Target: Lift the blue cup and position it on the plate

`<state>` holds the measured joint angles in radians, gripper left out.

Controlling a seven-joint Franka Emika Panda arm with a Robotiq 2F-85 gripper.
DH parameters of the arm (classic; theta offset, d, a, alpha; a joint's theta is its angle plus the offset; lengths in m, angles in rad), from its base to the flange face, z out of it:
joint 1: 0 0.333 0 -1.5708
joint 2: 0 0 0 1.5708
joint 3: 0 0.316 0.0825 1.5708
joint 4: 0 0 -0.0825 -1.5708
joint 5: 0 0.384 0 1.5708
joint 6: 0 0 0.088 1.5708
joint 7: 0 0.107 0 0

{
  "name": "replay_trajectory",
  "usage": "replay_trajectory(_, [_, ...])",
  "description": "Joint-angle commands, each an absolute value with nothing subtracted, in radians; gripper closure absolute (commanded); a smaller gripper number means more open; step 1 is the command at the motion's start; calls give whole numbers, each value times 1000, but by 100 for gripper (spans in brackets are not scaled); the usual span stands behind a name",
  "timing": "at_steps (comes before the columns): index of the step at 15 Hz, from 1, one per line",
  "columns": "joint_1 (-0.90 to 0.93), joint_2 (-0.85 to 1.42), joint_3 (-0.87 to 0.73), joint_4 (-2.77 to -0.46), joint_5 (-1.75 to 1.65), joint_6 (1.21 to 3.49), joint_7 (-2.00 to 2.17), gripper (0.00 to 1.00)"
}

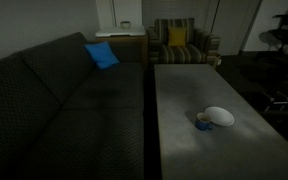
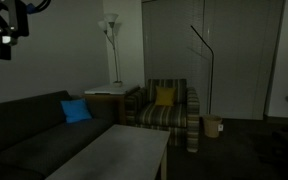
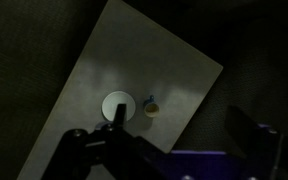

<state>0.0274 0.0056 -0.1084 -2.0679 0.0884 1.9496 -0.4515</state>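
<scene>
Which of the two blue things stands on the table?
The blue cup, small and round, beside the plate; the blue cushion lies on the sofa.

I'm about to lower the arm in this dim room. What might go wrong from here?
1. The cup is tiny and the open gripper hangs high above the table; in this dark, the descent may miss it.
2. The plate lies close beside the cup, so a finger could strike it.

A tiny blue cup [image 1: 202, 121] sits just beside a small round white plate [image 1: 220, 116]. Both rest on a long grey table [image 1: 184, 90].
</scene>
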Motion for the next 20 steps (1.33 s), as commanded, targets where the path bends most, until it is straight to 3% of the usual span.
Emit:
replay_trajectory(1, [13, -9, -70, -2104, 100, 2004, -428, 0])
replay_trajectory(10, [37, 143, 29, -2137, 299, 2353, -456, 0])
replay_trajectory(14, [9, 273, 59, -2050, 331, 2293, -519, 0])
replay_trajectory(15, [-15, 313, 71, -1996, 336, 2189, -594, 0])
replay_trajectory(16, [8, 238, 67, -2089, 305, 2292, -500, 0])
replay_trajectory(20, [-29, 272, 101, -2053, 326, 2222, -673, 0])
